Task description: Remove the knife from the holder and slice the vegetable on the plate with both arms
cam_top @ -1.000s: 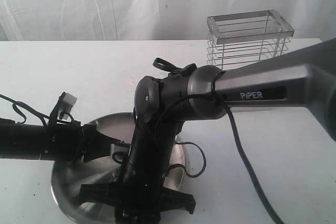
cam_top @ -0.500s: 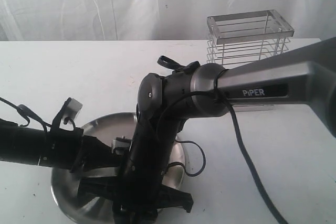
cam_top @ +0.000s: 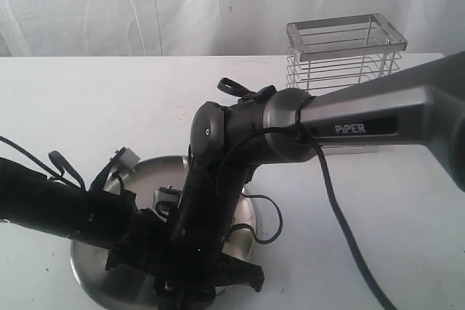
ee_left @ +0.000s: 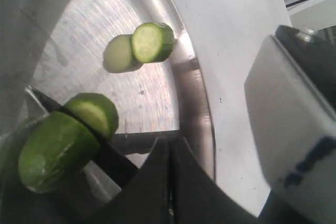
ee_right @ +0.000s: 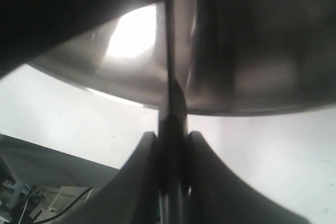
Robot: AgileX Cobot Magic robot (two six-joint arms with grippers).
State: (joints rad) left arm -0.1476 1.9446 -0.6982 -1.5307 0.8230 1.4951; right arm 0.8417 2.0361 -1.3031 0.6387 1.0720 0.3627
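The steel plate (cam_top: pixel 91 270) lies at the front left, under both arms. In the left wrist view the green vegetable (ee_left: pixel 50 153) lies on the plate (ee_left: pixel 152 103) with the knife's dark blade (ee_left: pixel 113 161) set into it, parting off an end piece (ee_left: pixel 97 111). A cut slice (ee_left: pixel 153 40) lies by the rim. My left gripper (ee_left: pixel 170 148) is shut and empty, just beside the vegetable. My right gripper (ee_right: pixel 172 129) is shut on the knife's handle, and the blade (ee_right: pixel 169 61) runs out over the plate. The wire holder (cam_top: pixel 345 56) stands empty at the back right.
The right arm (cam_top: pixel 349 125) crosses the table from the right down onto the plate, hiding much of it. The left arm (cam_top: pixel 65 212) comes in low from the left. A white cloth wall stands behind the table.
The left arm has swung further right and down over the plate, closer to the right arm's wrist. The right arm has barely moved in the last half second.
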